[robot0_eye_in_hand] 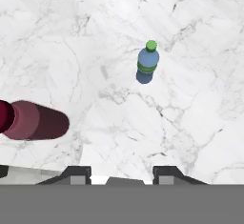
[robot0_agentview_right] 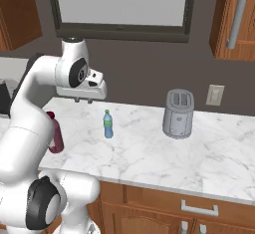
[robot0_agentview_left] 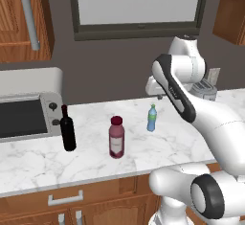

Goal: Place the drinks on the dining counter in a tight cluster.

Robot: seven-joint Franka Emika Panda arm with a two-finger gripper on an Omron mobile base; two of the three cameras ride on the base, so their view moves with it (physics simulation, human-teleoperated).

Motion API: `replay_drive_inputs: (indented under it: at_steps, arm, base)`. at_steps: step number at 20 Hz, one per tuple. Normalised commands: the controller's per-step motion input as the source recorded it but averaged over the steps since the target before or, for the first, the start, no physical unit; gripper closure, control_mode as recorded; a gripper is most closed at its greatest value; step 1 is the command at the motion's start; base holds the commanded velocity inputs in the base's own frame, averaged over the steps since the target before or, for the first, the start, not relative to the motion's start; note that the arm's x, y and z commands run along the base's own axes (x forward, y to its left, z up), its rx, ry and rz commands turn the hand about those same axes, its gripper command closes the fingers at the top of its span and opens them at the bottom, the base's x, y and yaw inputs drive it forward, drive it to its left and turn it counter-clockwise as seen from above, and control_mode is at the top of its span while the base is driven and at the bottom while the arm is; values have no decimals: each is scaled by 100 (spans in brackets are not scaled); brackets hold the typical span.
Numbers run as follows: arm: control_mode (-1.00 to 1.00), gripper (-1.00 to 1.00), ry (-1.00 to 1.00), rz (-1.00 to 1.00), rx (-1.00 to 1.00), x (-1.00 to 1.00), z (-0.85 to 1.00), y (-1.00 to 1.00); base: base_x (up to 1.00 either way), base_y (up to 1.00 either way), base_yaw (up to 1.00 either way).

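Water bottle [robot0_agentview_left: 151, 118] stands upright on the marble worktop [robot0_agentview_left: 38, 157], juice bottle [robot0_agentview_left: 116, 137] nearby; the end effector [robot0_eye_in_hand: 121, 175] (fingers apart, empty) hovers above.

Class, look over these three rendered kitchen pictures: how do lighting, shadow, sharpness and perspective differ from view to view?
Left base view: even, soft light; wine bottle and juice bottle cast barely any shadow. Right base view: the same flat light, toaster faintly shaded. Hand view: steep downward look foreshortens the water bottle, stretches the juice bottle at the left edge; marble counter slightly soft.
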Motion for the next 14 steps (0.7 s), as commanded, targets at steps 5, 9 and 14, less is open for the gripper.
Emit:
replay_drive_inputs:
  at_steps: [5, 9, 14]
  arm:
    - [-100, -100, 0, 0, 0, 0, -3, 0]
    - [-100, -100, -1, 0, 0, 13, 0, 0]
    - [-100, -100, -12, 0, 0, -26, 0, 23]
  base:
    - [0, 0, 0]
    - [0, 0, 0]
    - [0, 0, 0]
